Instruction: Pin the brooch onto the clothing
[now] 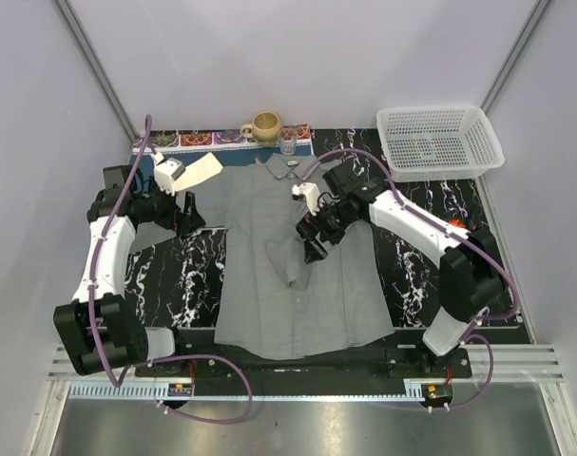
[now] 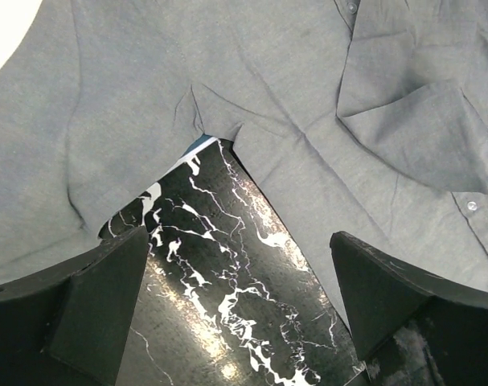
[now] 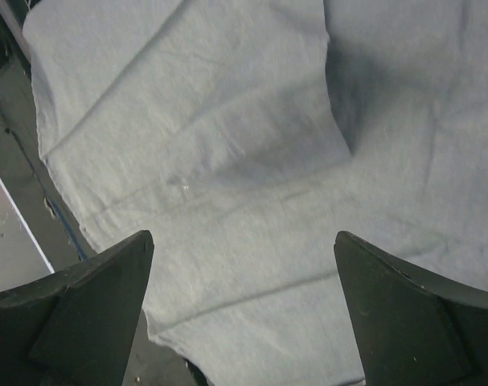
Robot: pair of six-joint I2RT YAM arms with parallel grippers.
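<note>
Bare marble (image 1: 188, 275) left of shirt (image 1: 288, 294); basket (image 1: 440, 142), mug (image 1: 265, 125) behind

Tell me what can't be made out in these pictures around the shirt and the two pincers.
1. Brooch: absent from both wrist views; top view shows only an orange speck by the right arm, too small to identify.
2. Shirt front beneath the right pincer: top view, hidden by the pincer itself.
3. Shirt's outline: both wrist views, cut off by the frame edges.
4. Basket contents: top view, too small behind the mesh.
</note>
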